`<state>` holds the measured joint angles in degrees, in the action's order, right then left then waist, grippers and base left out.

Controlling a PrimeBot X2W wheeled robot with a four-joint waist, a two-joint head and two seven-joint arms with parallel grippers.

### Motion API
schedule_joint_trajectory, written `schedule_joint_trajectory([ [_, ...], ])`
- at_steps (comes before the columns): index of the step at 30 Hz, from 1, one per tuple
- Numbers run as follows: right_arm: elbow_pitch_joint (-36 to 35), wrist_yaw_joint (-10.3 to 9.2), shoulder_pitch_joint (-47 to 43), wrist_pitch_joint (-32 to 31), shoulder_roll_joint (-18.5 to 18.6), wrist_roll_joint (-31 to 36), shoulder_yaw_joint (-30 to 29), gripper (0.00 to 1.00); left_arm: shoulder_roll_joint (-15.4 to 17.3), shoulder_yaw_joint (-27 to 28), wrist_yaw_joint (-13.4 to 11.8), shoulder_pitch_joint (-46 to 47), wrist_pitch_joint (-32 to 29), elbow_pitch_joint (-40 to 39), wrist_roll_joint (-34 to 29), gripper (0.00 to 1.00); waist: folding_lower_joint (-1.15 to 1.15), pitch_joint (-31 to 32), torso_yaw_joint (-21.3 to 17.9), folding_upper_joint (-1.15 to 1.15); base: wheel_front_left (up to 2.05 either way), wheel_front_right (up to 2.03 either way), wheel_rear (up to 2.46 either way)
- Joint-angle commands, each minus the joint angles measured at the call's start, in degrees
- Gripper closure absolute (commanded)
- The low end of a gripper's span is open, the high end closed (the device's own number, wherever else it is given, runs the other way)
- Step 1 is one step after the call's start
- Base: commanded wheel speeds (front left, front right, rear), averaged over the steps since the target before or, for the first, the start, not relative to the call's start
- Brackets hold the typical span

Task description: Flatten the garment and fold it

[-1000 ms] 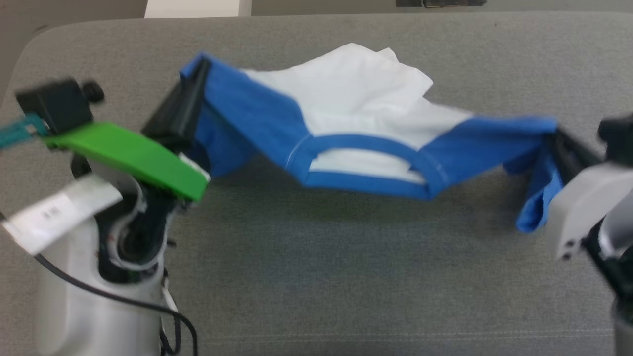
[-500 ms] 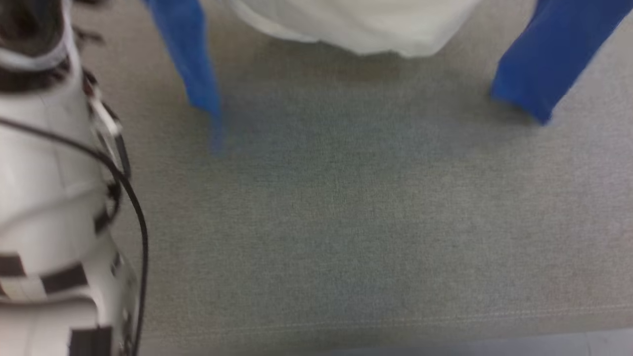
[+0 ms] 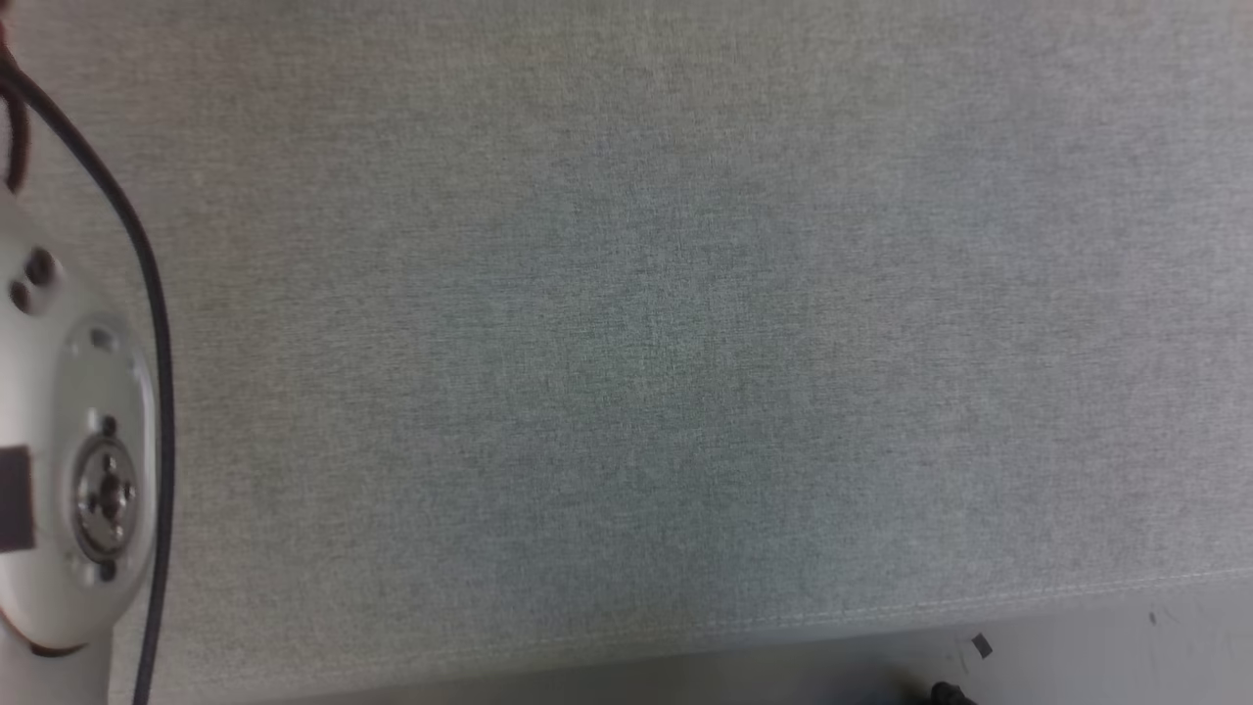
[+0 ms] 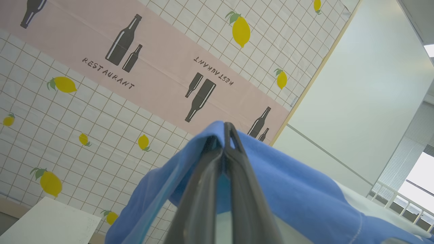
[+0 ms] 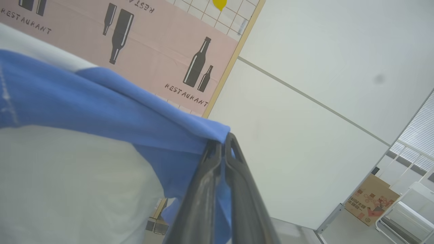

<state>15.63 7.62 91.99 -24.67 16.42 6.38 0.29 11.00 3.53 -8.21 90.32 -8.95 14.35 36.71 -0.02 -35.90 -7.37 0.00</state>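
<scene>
- Since a second ago the head camera has tipped down. Then it framed the garment point(image 4: 298, 193) strung out in the air; now it looks onto the grey fabric tabletop point(image 3: 685, 343), its near edge and a strip of pale floor point(image 3: 1077, 656).
- At that view's left edge sits a pale arm joint point(image 3: 78, 470), with a black cable point(image 3: 147, 294) running past it.
- The left gripper point(image 4: 224, 134) has its two dark fingers pressed together on a fold of the garment's blue sleeve fabric, which drapes off both sides of the fingers.
- The right gripper point(image 5: 223, 143) is likewise clamped on blue fabric. The sleeve runs off to that view's left, with white body cloth below it.
- Behind the cloth in both wrist views is a wall covering point(image 4: 101, 101) printed with lemons, bottles and "RESTAURANT", next to plain white wall.
- A cardboard box point(image 5: 371, 200) stands on the floor at the right wrist view's lower right.
</scene>
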Motion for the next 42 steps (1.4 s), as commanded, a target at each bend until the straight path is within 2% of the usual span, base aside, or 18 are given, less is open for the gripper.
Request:
schedule_joint_trajectory([
  [1,1.30,-0.13,1.83,2.36,0.05,1.28,-1.07,1.00,0.69,0.73,0.63,2.12,1.75,0.78,-0.77,1.00,0.02,-1.93,-0.55,0.00,0.00,0.00,0.00],
  [6,6.22,-0.13,3.08,8.41,-0.09,1.69,-1.36,1.00,1.29,0.90,3.52,1.95,3.70,4.08,0.20,1.00,0.02,-2.06,0.12,0.00,0.00,0.00,0.00],
  [10,9.57,-0.13,-2.20,10.69,0.23,-0.79,1.15,1.00,2.17,-0.52,6.05,-3.94,3.16,6.13,-0.07,1.00,0.02,-1.02,0.96,0.00,0.00,0.00,0.00],
  [16,9.04,-0.13,-18.36,10.42,1.06,-8.63,5.63,1.00,4.56,-3.79,9.66,-20.36,0.55,5.79,-1.54,1.00,0.02,3.17,2.19,0.00,0.00,0.00,0.00],
  [22,-1.32,-0.13,-40.85,4.28,2.97,-17.33,5.53,1.00,5.56,-7.05,11.20,-43.86,-5.08,-0.81,-0.95,1.00,0.02,9.29,3.36,0.00,0.00,0.00,0.00],
  [26,-10.90,-0.13,-56.38,-1.54,2.43,-20.03,2.42,1.00,4.89,-7.82,10.34,-60.08,-8.61,-6.53,1.34,1.00,0.02,12.65,3.33,0.00,0.00,0.00,0.00],
  [31,-20.89,-0.13,-73.49,-5.47,-1.95,-19.44,-3.58,1.00,2.78,-8.77,7.87,-76.33,-11.76,-12.75,4.00,1.00,0.02,15.85,3.62,0.00,0.00,0.00,0.00],
  [36,-23.85,-0.13,-83.62,-5.61,-6.90,-16.87,-7.86,1.00,1.64,-10.27,5.83,-85.36,-14.29,-15.93,4.93,1.00,0.02,18.27,4.22,0.00,0.00,0.00,0.00],
  [42,-22.22,-0.13,-90.31,-4.51,-11.17,-14.44,-11.24,1.00,2.52,-11.67,4.43,-91.72,-17.45,-17.49,4.94,1.00,0.02,20.35,4.83,0.00,0.00,0.00,0.00],
])
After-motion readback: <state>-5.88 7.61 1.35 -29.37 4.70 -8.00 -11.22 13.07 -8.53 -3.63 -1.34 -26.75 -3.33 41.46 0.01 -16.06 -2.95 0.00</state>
